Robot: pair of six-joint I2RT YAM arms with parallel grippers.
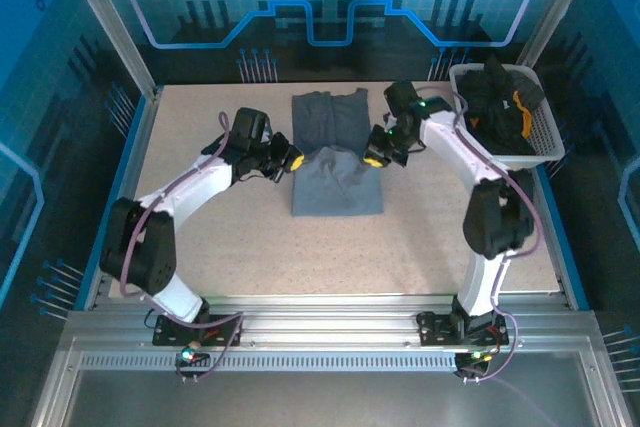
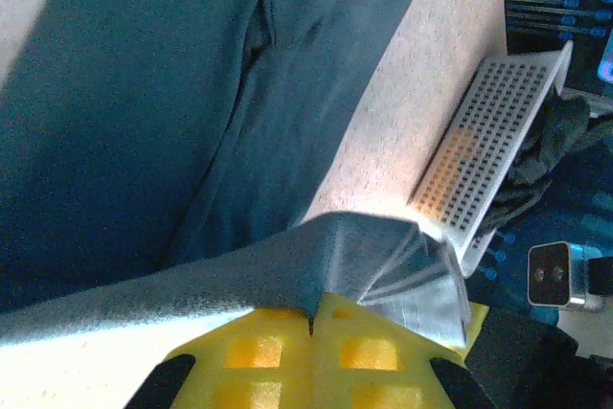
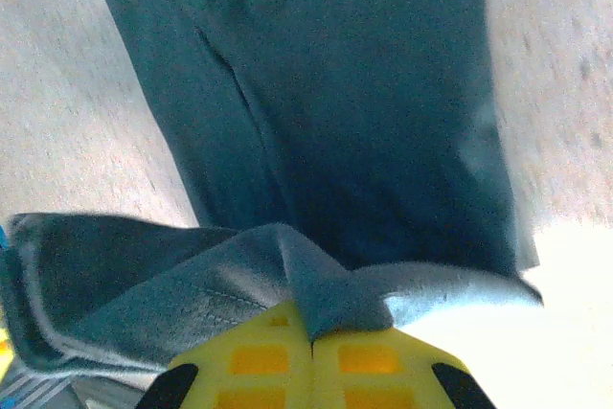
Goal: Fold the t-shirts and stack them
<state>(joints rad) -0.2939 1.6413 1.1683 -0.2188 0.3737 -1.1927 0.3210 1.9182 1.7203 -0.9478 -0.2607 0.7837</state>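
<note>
- The yellow-padded left gripper [image 2: 311,321] and right gripper [image 3: 311,330] are each clamped tight on a pinched corner of the plain slate-grey cloth t-shirt [image 1: 335,182].
- The shirt lies mid-table between the arms. Its held edge is raised across its own middle, with one gripper at either side.
- This looks like the grey shirt's crosswise fold. The next move probably calls for carrying both corners level and together, then laying them down squarely.
- The black cloth t-shirts [image 1: 497,97] sit heaped in the white plastic mesh basket [image 1: 545,139] at the far right, well apart and apparently unfolded.
</note>
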